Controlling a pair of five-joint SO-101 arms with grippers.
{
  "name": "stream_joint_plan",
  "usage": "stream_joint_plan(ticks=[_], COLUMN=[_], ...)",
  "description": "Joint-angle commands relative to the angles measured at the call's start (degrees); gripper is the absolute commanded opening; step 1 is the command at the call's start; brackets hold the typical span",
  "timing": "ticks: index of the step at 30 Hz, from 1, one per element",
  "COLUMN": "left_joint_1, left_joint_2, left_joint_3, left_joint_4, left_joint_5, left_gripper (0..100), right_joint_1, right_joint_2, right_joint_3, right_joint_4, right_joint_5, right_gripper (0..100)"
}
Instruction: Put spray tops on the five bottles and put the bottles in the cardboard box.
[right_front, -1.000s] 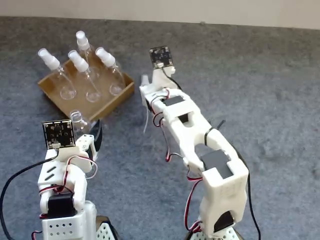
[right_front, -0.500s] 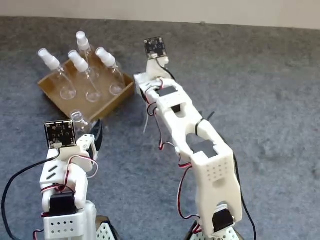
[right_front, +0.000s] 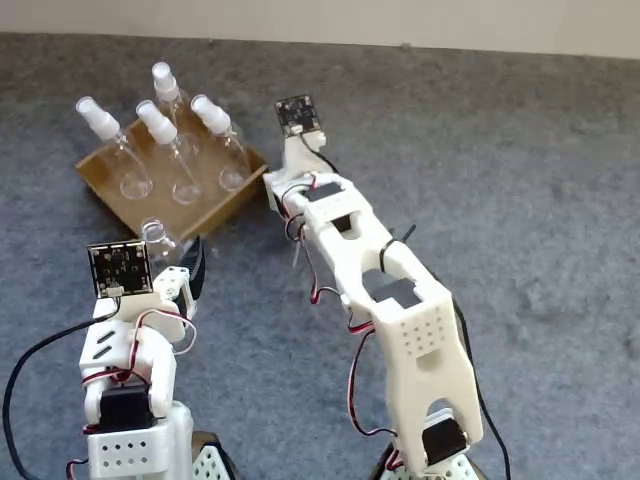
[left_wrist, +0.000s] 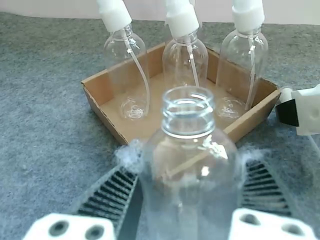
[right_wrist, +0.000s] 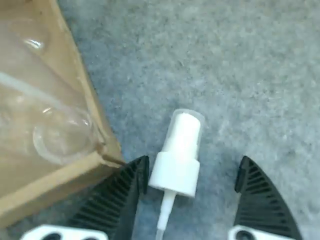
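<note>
Left hand is clamped on an uncapped clear bottle, one finger on each side of its body, with the open neck sticking up. In the high view that bottle sits at lower left, just in front of the cardboard box, and the gripper covers its lower body, so only the neck and shoulder show.

Right hand is wide open and holding nothing. Its fingers straddle a white spray top lying flat on the grey bench, right next to a corner of the box. One finger looks very close to the top's collar, but I can't tell if it's touching. The top's dip tube runs out of frame.

Four capped bottles stand in the box at upper left of the high view.
</note>
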Motion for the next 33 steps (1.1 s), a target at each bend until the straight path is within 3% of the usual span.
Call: stream_joint_plan(ticks=[1, 4, 10, 20, 33], left_joint_1=[-0.31, -0.31, -0.31, -0.31, -0.22], left_joint_2=[-0.22, -0.22, -0.22, -0.22, -0.22], left_joint_3=[-0.57, -0.48, -0.48, -0.48, -0.48], left_joint_4=[-1.49, -1.49, -1.49, -1.49, -1.58], left_joint_5=[0.26, 0.26, 0.26, 0.26, 0.35], left_gripper=[18, 18, 18, 18, 18], right_joint_1=[0.57, 1.63, 4.97, 8.04, 9.27], right_joint_2=[-0.57, -0.75, -1.01, -5.76, -28.88], right_joint_3=[-2.42, -2.33, -2.42, -1.80, -0.40], right_joint_4=[4.79, 5.05, 5.05, 5.32, 29.93], right_joint_5=[0.35, 0.35, 0.35, 0.35, 0.35], right_gripper=[24.8, 23.1, 10.1, 9.8, 9.8])
